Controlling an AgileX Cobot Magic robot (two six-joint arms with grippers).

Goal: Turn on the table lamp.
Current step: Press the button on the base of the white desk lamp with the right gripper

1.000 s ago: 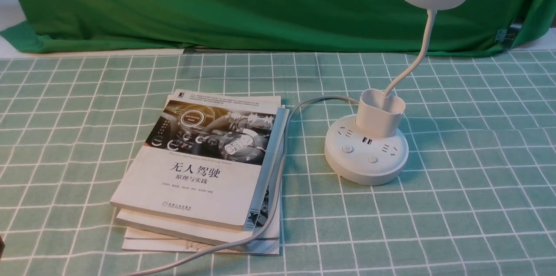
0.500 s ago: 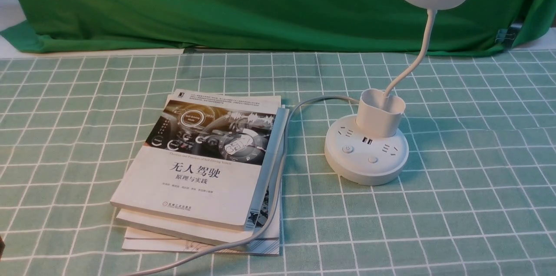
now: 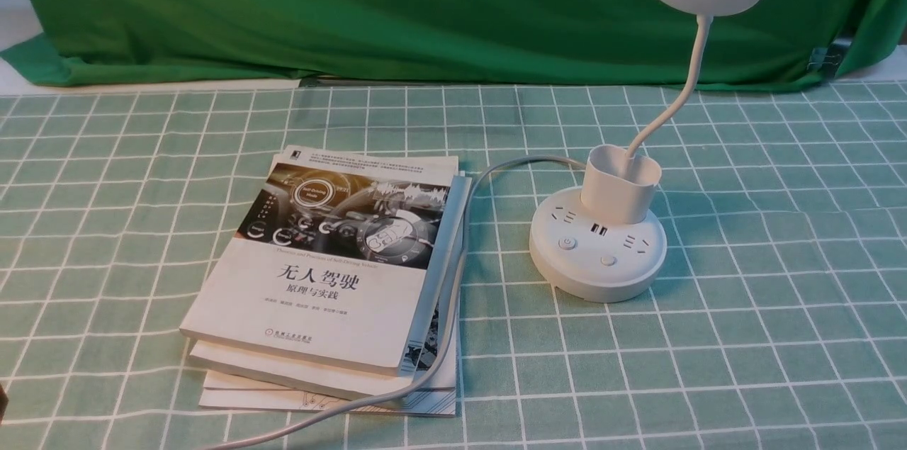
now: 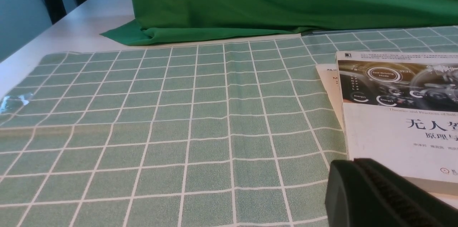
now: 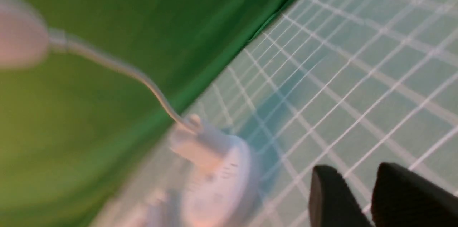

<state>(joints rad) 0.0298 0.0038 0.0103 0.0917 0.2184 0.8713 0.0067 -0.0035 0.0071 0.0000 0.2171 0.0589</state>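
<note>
Trouble would be an off-centre poke missing the buttons (image 3: 607, 260) and shoving the table lamp (image 3: 599, 251), standing on the desk (image 3: 744, 336) right of the books (image 3: 333, 280), with right pincer (image 5: 354, 173) slightly apart and empty, left pincer (image 4: 361, 184) closed and empty.

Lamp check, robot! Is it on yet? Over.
Right gripper slightly open, empty. Left gripper mostly out of frame, closed, empty. Table lamp shows no glow, buttons untouched. Nothing blocking them.

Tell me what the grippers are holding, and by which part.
Nothing is held. The right gripper is open, only tablecloth showing between its fingers; the left gripper shows nothing in its grasp. The table lamp stands free of both.
</note>
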